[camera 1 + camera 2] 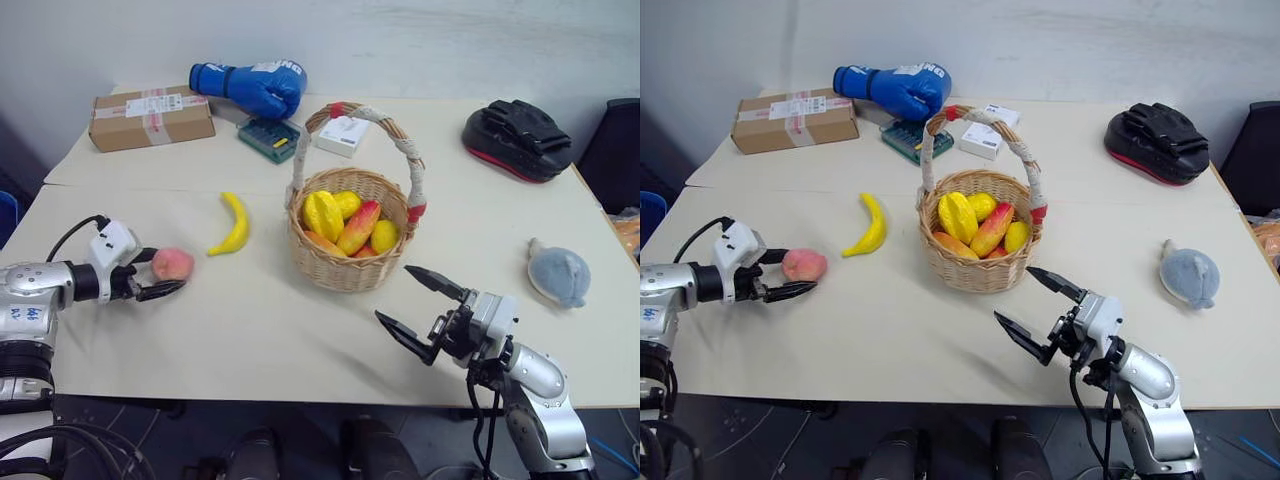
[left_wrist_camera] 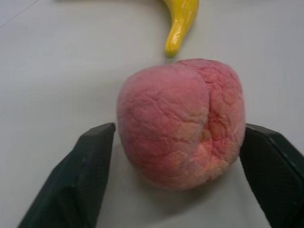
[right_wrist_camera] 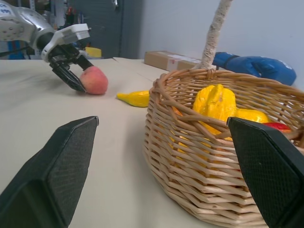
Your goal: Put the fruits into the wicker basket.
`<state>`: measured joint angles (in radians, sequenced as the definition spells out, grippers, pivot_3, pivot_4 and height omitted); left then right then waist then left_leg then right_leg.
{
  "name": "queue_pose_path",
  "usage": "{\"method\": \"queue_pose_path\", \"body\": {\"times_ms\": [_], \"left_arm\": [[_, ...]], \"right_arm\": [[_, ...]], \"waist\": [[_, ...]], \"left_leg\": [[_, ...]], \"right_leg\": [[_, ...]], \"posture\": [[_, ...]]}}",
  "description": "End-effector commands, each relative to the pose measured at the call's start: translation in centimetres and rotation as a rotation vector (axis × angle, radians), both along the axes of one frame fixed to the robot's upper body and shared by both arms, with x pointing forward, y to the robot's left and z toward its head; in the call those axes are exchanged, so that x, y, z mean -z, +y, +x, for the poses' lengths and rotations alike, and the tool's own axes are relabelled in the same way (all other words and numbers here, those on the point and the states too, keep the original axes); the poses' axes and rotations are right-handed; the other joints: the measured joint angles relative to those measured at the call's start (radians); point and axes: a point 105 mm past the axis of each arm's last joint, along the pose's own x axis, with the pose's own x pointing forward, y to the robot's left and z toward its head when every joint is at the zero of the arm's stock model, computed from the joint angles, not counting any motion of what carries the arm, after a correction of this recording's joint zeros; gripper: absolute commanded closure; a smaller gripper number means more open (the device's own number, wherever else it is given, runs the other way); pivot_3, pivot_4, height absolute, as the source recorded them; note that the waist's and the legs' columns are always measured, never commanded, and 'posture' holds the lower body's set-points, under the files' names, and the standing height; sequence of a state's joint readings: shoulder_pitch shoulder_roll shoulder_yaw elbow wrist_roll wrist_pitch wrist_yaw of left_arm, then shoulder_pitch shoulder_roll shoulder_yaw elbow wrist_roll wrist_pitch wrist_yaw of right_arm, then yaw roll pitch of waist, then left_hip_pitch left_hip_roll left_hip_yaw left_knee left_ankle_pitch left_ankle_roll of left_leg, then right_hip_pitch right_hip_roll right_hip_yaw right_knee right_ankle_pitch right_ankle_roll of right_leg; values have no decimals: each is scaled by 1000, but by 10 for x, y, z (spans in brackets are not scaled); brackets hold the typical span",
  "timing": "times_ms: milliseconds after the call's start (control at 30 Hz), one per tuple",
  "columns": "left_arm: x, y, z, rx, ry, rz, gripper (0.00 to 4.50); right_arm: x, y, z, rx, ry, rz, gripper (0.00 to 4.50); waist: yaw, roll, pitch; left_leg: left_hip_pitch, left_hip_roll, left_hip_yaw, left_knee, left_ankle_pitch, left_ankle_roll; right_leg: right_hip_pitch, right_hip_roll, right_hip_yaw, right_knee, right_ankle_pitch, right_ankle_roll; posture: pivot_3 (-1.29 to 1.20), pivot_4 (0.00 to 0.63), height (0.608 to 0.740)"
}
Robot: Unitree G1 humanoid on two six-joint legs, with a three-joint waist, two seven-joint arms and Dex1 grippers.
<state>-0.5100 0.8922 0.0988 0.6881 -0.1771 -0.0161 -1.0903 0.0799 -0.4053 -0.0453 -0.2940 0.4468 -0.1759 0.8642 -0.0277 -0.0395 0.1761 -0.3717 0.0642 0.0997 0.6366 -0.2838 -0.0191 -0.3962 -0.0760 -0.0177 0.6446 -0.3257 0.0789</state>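
the left gripper [image 1: 158,273] reaches in low over the table [image 1: 250,340] with its two black fingers set either side of the peach [image 1: 173,264]. in the left wrist view the peach [image 2: 183,121] fills the gap between the fingers [image 2: 83,175], which sit right at its flanks; whether they actually press on it or only bracket it cannot be told. the peach rests on the tabletop.

just beyond the left gripper's tips, past the peach, the banana [image 1: 234,224] lies flat on the table, its near end close to the peach but apart from it. further out on the same side stands the wicker basket [image 1: 348,240], upright, already holding several yellow and red-orange toy fruits [image 1: 345,222].

the right gripper [image 1: 418,307] hovers above the table with its fingers spread wide and nothing between them. the basket sits just ahead of it, and in the right wrist view the woven wall [image 3: 204,175] is close in front of the open fingers.

off to the right gripper's outer side lies a grey-blue plush toy [image 1: 558,273]. at the far edge of the table, well beyond both grippers, are a cardboard box [image 1: 151,117], a blue boxing glove [image 1: 252,88] and a black pad [image 1: 516,138].
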Motion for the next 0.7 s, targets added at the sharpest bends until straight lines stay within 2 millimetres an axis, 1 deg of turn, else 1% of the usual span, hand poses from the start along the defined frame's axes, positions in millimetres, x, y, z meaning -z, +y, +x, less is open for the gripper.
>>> {"method": "queue_pose_path", "body": {"times_ms": [33,100,200,233,300,333,367,433,500,600,700], "left_arm": [[-23,1,9,-14,-114,-30,1553],[-28,0,7,-5,-128,-52,2004],[-33,0,-8,65,-127,-77,2122],[-38,-2,-15,108,-136,-91,2122],[-66,-2,-26,158,-195,-160,2122],[-78,-4,-30,184,-203,-178,2122],[-87,-9,-34,224,-195,-197,2122],[-98,-28,-38,315,-172,-214,2122],[-111,-57,-35,422,-194,-241,2122],[-128,-108,-24,566,-252,-263,2122],[-141,-166,-20,714,-211,-370,2122]], "right_arm": [[-10,-4,-3,-5,-45,-14,0],[-7,-8,-4,-4,-35,-29,0],[-5,-13,-4,11,-32,-40,0],[-5,-15,-4,14,-33,-42,0],[-12,-21,-6,38,-62,-27,0],[-19,-28,-4,81,-78,7,0],[-28,-33,-3,106,-91,38,0],[-44,-43,-1,157,-115,89,0],[-53,-50,-2,173,-129,78,0],[-55,-63,-1,204,-122,42,0],[-57,-70,2,225,-123,21,0]], "waist": [[0,0,0],[0,0,0],[-4,0,0],[-7,0,0],[-5,0,0],[-4,0,0],[-2,-1,1],[1,0,2],[9,4,4],[32,7,5],[31,7,5]], "left_leg": [[0,0,0,0,1,0],[0,0,-1,0,1,0],[0,0,-1,0,1,0],[0,1,0,0,0,-1],[0,1,0,-1,0,-1],[0,1,0,-1,0,-1],[0,1,-1,-1,0,-1],[-1,1,-2,0,1,-2],[1,0,-4,0,1,-1],[1,-2,-3,0,3,1],[-1,-3,-3,4,3,2]], "right_leg": [[0,0,0,0,0,0],[0,0,-1,1,0,0],[0,0,0,1,0,0],[0,0,0,1,0,0],[0,0,0,0,0,-1],[0,0,0,0,0,-1],[0,0,0,0,0,-1],[0,0,0,1,-1,-1],[4,-2,1,-1,-1,-1],[6,-4,2,-1,0,0],[6,0,2,-1,1,1]], "posture": [[0,150,740],[0,150,740],[0,150,740],[0,150,740],[0,150,740],[0,150,740],[0,150,740],[0,150,740],[0,150,740],[0,150,740],[0,150,740]]}}
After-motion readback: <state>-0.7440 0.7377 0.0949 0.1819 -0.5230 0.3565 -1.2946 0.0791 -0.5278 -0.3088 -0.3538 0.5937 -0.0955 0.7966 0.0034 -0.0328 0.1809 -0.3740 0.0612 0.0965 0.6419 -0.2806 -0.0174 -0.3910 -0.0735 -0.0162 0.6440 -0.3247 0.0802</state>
